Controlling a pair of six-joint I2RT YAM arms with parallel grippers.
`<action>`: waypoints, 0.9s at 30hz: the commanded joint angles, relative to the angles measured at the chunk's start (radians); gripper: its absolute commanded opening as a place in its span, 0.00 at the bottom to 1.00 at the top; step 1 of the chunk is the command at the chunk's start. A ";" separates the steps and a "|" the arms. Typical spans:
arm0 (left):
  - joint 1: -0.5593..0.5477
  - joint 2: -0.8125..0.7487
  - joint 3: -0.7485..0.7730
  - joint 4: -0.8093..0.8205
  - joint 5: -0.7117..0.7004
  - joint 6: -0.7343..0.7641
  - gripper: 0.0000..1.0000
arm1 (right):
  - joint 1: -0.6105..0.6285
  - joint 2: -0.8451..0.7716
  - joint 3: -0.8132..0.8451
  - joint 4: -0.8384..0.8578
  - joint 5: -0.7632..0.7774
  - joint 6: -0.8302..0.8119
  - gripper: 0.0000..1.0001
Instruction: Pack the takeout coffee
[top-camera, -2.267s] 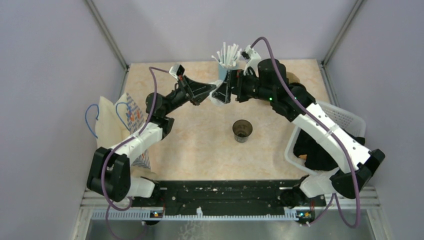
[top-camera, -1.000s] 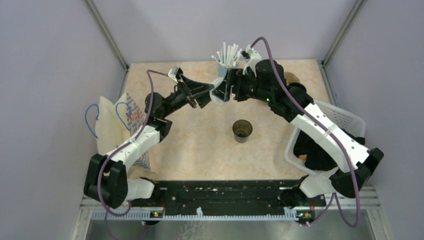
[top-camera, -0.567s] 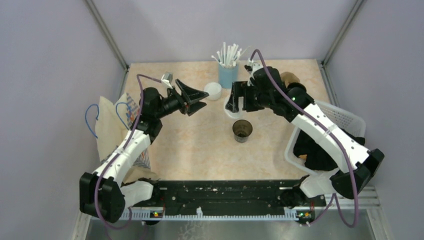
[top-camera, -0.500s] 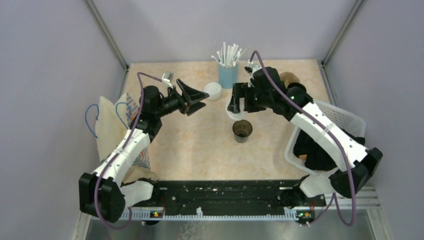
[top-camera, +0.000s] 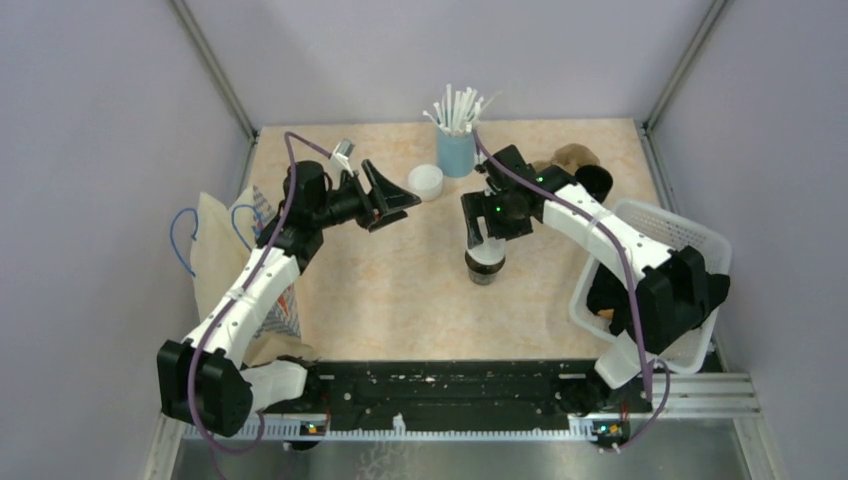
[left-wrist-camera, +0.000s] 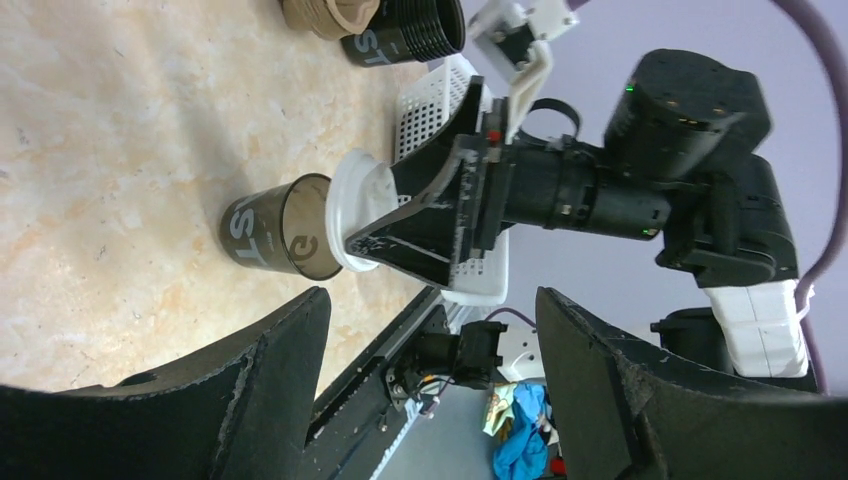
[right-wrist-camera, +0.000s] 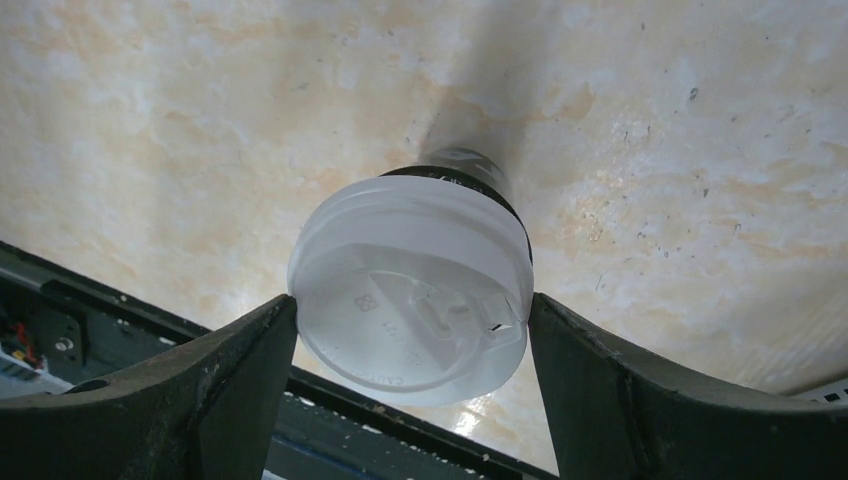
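"Lilac walls on three sides and a marbled beige table (top-camera: 400, 295). Where's the coffee?"

"The dark cup (top-camera: 485, 270) stands upright near the middle of the table. From overhead the right gripper (top-camera: 484, 232) sits over it and hides its mouth."

"So is the lid on?"

"The right wrist camera shows the white lid (right-wrist-camera: 410, 290) pinched at its edges between both fingers (right-wrist-camera: 200, 400). It's over the cup but a little off centre, so a strip of dark rim shows past one side. The left wrist camera gives the side view: the lid is tilted at the rim, not seated flat. Whether it touches, I can't tell."

"And the left gripper (top-camera: 400, 207)?"

"Well apart from the cup, off to its left. Its jaws are spread wide and hold nothing, and it points at the cup."

"Anything else?"

"Overhead only: a light-blue cup of straws (top-camera: 456, 152) at the far edge and a paper bag (top-camera: 215, 250) at the left. The white basket (top-camera: 690, 232) at the right also shows in the left wrist view, with a stack of dark cups (left-wrist-camera: 405, 30) near it."
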 joint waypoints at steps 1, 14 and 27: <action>0.003 0.010 0.056 0.003 0.030 0.049 0.81 | 0.005 0.034 -0.012 -0.011 0.009 -0.048 0.82; 0.002 0.024 0.035 0.038 0.044 0.022 0.81 | 0.018 0.074 -0.026 -0.019 0.036 -0.064 0.83; 0.002 0.025 0.032 0.039 0.053 0.021 0.81 | 0.033 0.101 -0.014 -0.011 0.042 -0.063 0.85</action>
